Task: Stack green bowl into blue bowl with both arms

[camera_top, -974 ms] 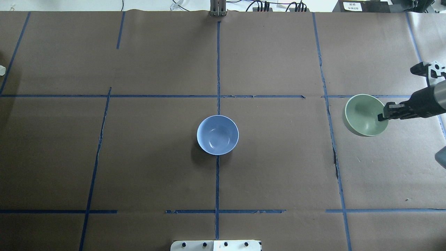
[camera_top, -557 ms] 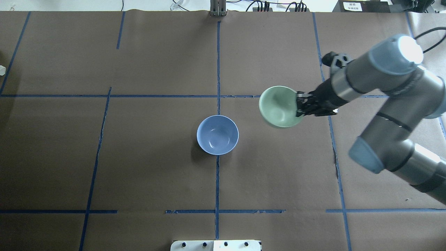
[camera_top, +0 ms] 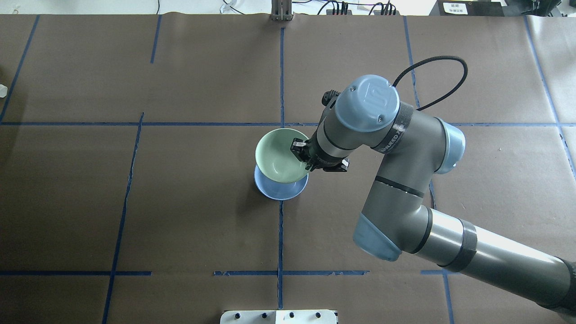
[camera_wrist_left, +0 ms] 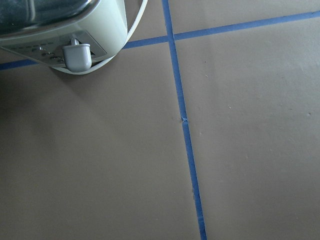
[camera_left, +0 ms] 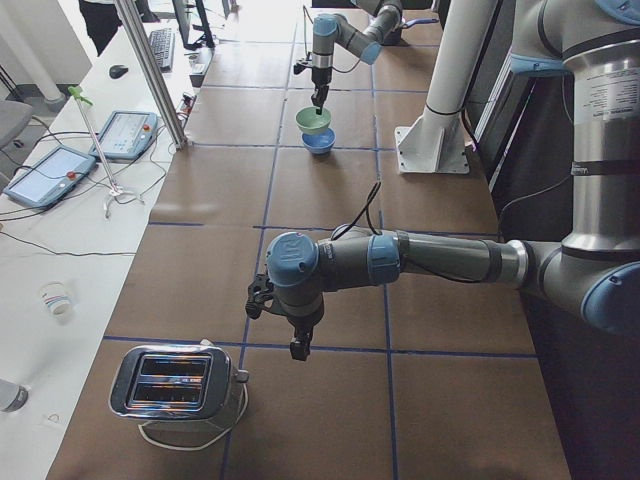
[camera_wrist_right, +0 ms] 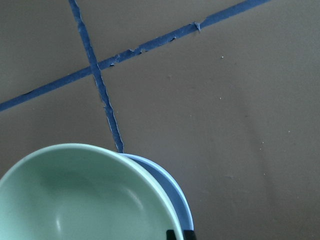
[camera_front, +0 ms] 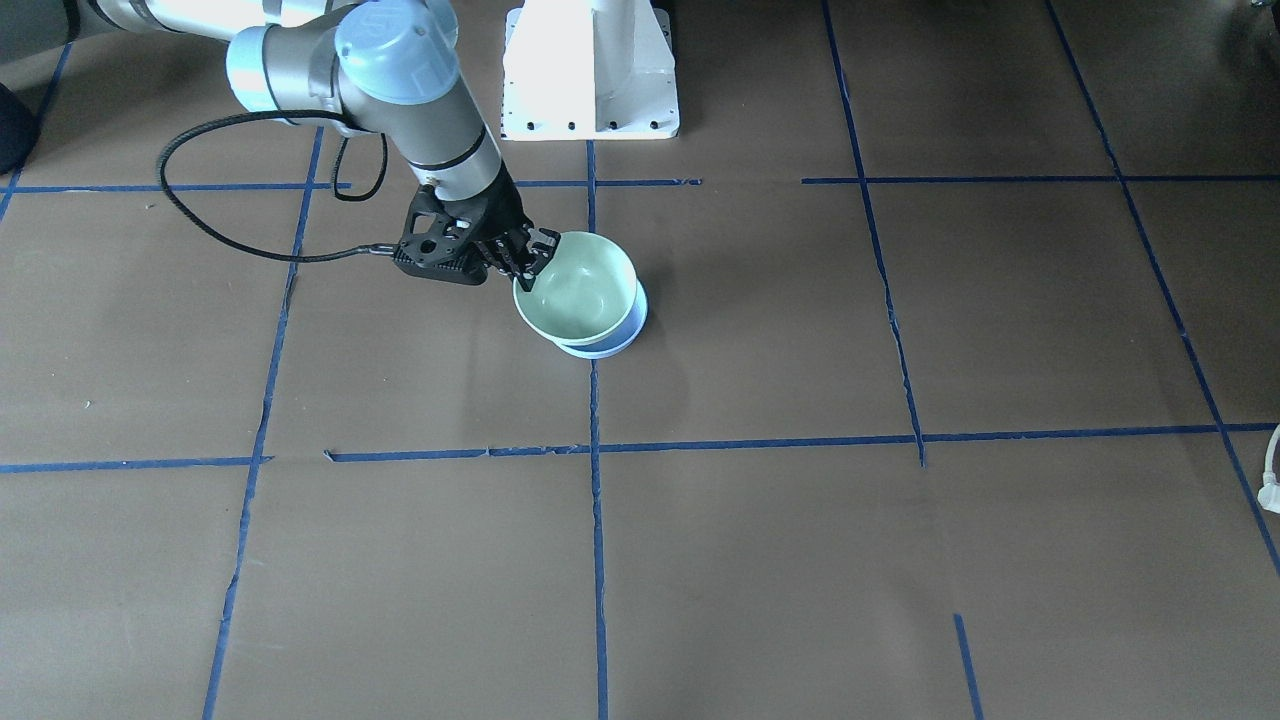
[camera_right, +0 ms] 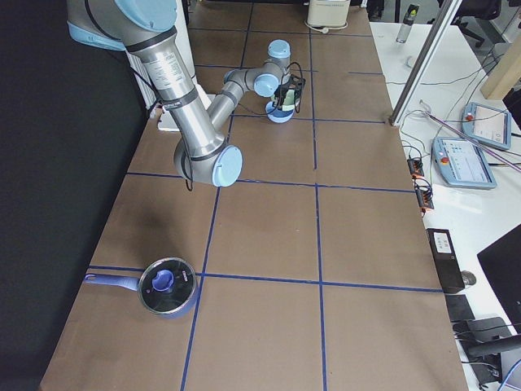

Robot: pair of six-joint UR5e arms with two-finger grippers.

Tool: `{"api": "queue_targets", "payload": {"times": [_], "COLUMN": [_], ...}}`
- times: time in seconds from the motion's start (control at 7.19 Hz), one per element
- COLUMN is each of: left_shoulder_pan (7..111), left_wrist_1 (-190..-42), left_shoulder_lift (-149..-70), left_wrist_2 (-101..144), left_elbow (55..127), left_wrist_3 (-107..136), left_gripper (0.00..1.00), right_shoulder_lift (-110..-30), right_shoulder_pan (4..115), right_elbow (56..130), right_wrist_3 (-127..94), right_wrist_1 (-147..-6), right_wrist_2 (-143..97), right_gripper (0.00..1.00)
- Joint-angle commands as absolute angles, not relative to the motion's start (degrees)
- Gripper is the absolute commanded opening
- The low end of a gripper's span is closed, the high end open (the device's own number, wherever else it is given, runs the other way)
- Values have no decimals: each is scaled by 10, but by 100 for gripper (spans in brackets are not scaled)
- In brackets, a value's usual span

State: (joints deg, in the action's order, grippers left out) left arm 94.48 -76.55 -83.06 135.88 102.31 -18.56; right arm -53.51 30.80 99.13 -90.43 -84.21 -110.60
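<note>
The green bowl is gleaming pale mint, and the blue bowl is showing a periwinkle crescent. The table is wearing flat brown, with blue tape lines crossing it in a grid. The right arm is shining silver-grey with light-blue caps, its gripper showing black. The pot is flashing a blue handle and knob.

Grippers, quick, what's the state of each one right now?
Left gripper: empty, above the table; whether open or closed cannot be told, it shows only in a side view.
Right gripper: closed on the rim of the green bowl, over the blue bowl.
</note>
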Motion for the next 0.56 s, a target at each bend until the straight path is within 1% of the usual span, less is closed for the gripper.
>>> {"api": "queue_targets", "payload": {"times": [0.0,0.14,0.42], "left_shoulder_pan": [945,945,945], "left_wrist_1": [-766,-766,-766], "left_shoulder_lift": [-831,-831,-831], "left_wrist_2": [1359,1359,1359], "left_elbow": [1022,1022,1022], "left_wrist_3": [-185,-185,-185], "left_gripper": [100,100,100], "right_shoulder_lift": [-530,-530,-529], "right_shoulder_pan": [285,284,284], "right_elbow": [964,959,953], "right_wrist_3": [-917,-917,-916], "right_wrist_1": [-841,-840,-840], "right_wrist_2": [-1083,-1083,-1083], "right_gripper": [4,4,32]}}
